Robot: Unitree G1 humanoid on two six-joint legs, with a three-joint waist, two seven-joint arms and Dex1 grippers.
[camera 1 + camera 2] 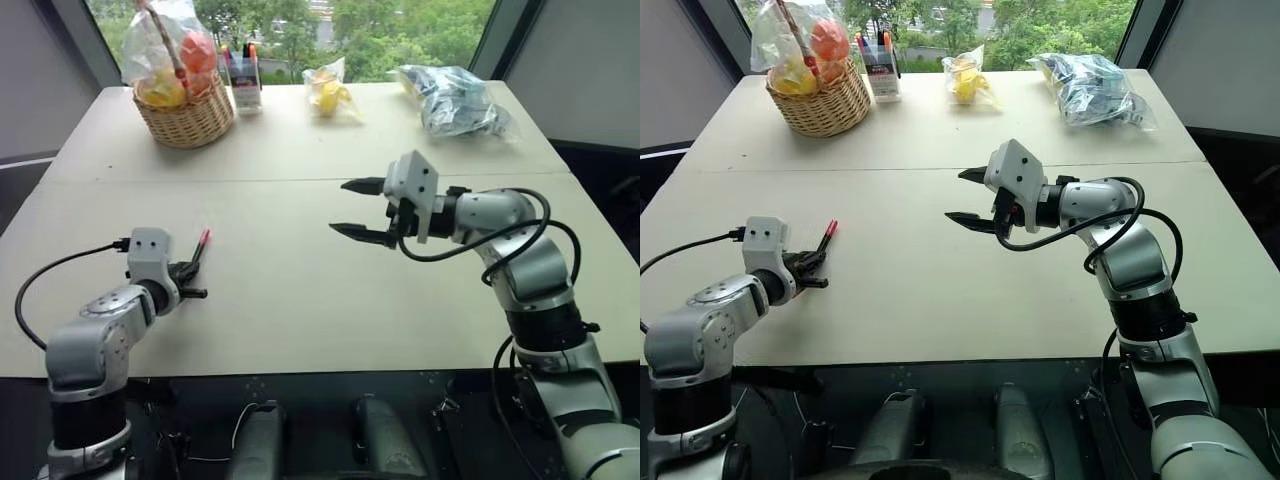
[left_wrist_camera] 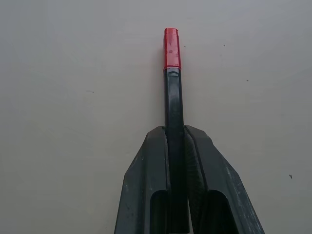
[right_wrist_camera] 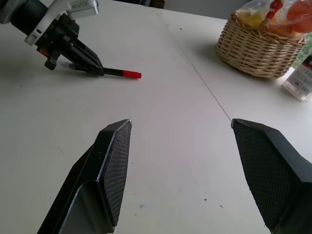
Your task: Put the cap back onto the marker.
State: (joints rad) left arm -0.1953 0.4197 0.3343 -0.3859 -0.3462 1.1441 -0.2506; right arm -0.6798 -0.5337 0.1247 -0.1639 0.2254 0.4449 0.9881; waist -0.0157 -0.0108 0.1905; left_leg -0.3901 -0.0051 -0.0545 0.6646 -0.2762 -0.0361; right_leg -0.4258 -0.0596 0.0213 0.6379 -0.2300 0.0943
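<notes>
My left gripper (image 1: 192, 275) is shut on the slim black marker (image 2: 173, 102), low over the near left part of the table. The marker sticks out forward past the fingertips. The small red cap (image 2: 171, 48) sits on the marker's far end, just above the tabletop. The right wrist view shows the same marker (image 3: 117, 72) with the cap (image 3: 131, 74) pointing away from the left gripper. My right gripper (image 1: 340, 207) hangs raised over the middle of the table, pointing left. It is open, with nothing between its fingers (image 3: 114, 161).
A wicker basket (image 1: 190, 120) of bagged fruit stands at the far left. Beside it is a holder of coloured markers (image 1: 245, 75). A yellow bagged item (image 1: 330, 92) and a bag of blue things (image 1: 455, 100) lie along the far edge. A seam (image 1: 300, 180) crosses the table.
</notes>
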